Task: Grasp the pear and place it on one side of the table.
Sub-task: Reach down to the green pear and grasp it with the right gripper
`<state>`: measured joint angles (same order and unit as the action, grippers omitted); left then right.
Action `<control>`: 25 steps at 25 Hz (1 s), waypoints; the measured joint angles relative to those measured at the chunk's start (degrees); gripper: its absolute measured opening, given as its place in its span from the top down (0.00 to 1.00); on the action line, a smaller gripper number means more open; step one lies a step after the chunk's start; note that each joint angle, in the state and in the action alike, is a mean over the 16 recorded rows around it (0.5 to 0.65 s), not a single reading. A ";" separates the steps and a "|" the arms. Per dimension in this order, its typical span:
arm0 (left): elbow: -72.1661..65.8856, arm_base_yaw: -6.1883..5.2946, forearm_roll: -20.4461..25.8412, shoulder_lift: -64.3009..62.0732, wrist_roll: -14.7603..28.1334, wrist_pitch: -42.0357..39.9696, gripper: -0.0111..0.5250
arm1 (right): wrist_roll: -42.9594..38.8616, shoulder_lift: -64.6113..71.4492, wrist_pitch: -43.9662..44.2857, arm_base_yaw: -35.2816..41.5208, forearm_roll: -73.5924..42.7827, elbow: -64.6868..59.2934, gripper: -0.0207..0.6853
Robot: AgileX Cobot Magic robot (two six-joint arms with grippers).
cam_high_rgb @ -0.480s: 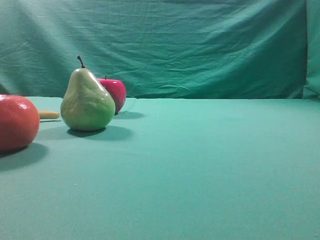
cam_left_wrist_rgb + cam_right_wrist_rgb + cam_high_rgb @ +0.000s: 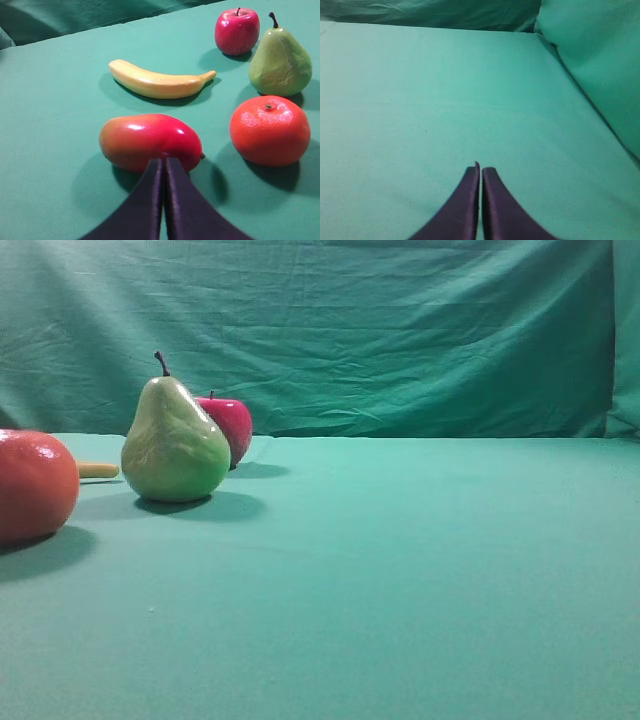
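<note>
Left wrist view shows you nothing is done yet: the pear (image 2: 280,62) stands untouched at two o'clock on the counter (image 2: 55,125), and both the left end effector (image 2: 164,167) and right end effector (image 2: 480,172) are closed and empty.

1. Left pincer (image 2: 164,165): two dark purple-black fingers (image 2: 142,205), smooth and matte, each broad at the base and curving in to a narrow tip.
2. Right pincer (image 2: 480,172): the same dark purple pair; tips blunt, squared off.
3. No cables, screws or markings show on either.
</note>
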<state>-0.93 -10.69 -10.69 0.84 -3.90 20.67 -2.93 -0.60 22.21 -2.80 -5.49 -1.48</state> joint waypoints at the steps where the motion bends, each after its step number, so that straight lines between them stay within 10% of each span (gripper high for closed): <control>1: 0.00 0.00 0.00 0.00 0.00 0.00 0.98 | -0.02 0.00 0.00 0.00 -0.03 0.00 0.97; 25: 0.00 0.00 0.00 0.00 0.00 0.00 0.98 | -1.86 11.28 -11.33 -0.17 11.27 12.18 0.97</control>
<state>-0.93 -10.69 -10.69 0.84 -3.90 20.67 -4.79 10.69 10.88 -2.97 5.78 10.70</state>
